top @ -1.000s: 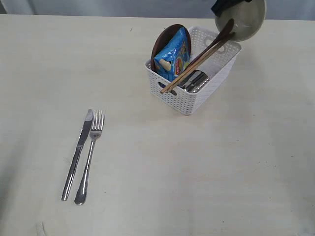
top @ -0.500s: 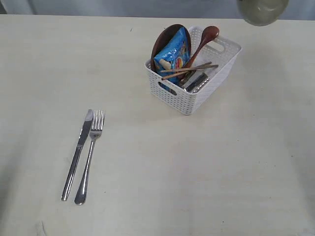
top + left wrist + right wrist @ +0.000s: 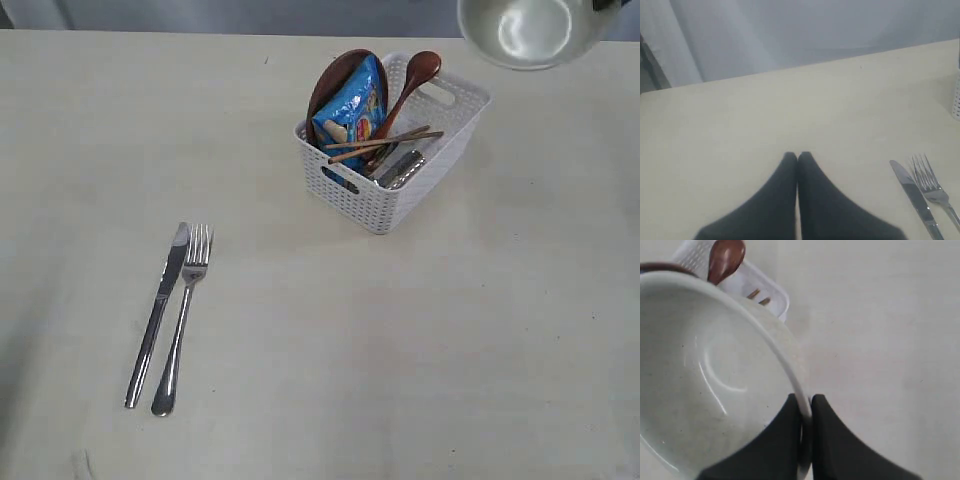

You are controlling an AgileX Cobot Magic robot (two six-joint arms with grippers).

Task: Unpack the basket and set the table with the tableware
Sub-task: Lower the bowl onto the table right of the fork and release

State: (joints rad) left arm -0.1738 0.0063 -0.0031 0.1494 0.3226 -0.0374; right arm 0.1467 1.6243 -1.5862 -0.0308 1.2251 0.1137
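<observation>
The off-white bowl (image 3: 525, 30) hangs in the air beyond the white basket (image 3: 400, 205), at the exterior view's top right. My right gripper (image 3: 806, 402) is shut on the bowl's rim (image 3: 790, 365). In the basket stand the round brown plate (image 3: 335, 75), the wooden spoon (image 3: 415, 75), the chopsticks (image 3: 385, 143) and the steel cup (image 3: 400, 168). The knife (image 3: 157, 312) and fork (image 3: 182, 318) lie side by side on the table (image 3: 400, 350) at the left. My left gripper (image 3: 797, 157) is shut on nothing, high over the table, outside the exterior view.
A blue chip bag (image 3: 352, 110) leans against the plate inside the basket. The table's far edge (image 3: 200, 32) meets a grey backdrop.
The bowl has been lifted out of the basket and turned so its inside now faces the exterior camera. The spoon and chopsticks dropped back into the basket.
</observation>
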